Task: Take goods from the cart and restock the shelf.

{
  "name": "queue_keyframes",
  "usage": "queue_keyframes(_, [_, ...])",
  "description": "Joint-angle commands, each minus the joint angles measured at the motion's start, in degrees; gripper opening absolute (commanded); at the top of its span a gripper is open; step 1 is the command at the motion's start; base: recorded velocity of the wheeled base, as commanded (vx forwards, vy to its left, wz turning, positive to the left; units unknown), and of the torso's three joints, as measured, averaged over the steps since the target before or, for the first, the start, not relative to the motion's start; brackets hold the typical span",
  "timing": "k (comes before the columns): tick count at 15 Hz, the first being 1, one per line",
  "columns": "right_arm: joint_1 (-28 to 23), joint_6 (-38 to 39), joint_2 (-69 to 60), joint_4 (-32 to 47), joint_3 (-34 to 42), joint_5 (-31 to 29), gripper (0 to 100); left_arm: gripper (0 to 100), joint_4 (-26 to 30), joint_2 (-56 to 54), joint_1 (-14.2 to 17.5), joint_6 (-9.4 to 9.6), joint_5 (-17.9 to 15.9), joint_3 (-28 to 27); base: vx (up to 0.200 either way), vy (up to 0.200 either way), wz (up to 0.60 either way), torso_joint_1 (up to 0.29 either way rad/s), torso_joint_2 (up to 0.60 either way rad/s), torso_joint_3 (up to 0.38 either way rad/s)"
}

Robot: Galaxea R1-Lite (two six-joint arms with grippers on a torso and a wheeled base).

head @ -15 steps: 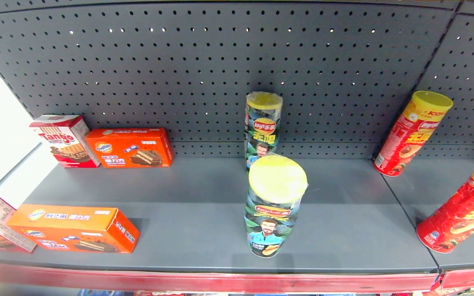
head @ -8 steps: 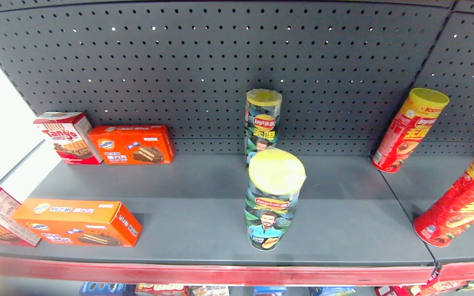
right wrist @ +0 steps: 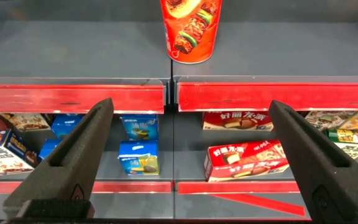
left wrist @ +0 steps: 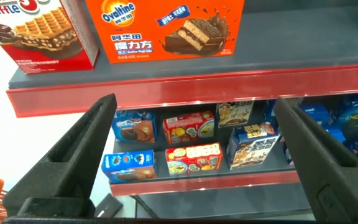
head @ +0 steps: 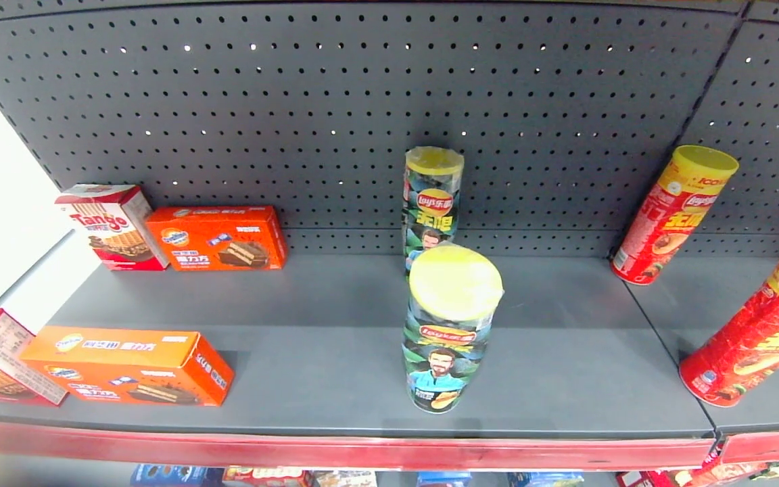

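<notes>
On the grey shelf (head: 308, 338) two green chip cans with yellow lids stand upright in the middle, one at the front (head: 450, 328) and one at the back (head: 432, 199). Two red chip cans stand to the right, one near the back panel (head: 673, 216) and one nearer the front (head: 758, 335). Orange cake boxes sit at the front left (head: 126, 365) and back left (head: 217, 238), with a wafer box (head: 109, 226) beside the back one. My left gripper (left wrist: 197, 155) is open in front of the shelf's red edge, below an orange box (left wrist: 166, 28). My right gripper (right wrist: 191, 155) is open below a red can (right wrist: 191, 28).
A perforated back panel (head: 362, 101) closes the shelf behind. A red price strip (head: 335, 453) runs along its front edge. Lower shelves hold several small boxes (left wrist: 188, 140) and red boxes (right wrist: 244, 158). Bare shelf lies between the orange boxes and the green cans.
The head view shifted a little between one second ago and half a second ago, showing more of the lower shelf. No object moved.
</notes>
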Motion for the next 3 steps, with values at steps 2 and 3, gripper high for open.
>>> queue_keyframes(2, [0.0,0.0,0.1,0.0,0.0,0.0,100,100,0.0,0.1,0.0,0.02,0.0,0.0,0.000,0.000,0.00,0.000,0.00,0.000])
queue_keyframes(3, [0.0,0.0,0.1,0.0,0.0,0.0,100,100,0.0,0.1,0.0,0.02,0.0,0.0,0.000,0.000,0.00,0.000,0.00,0.000])
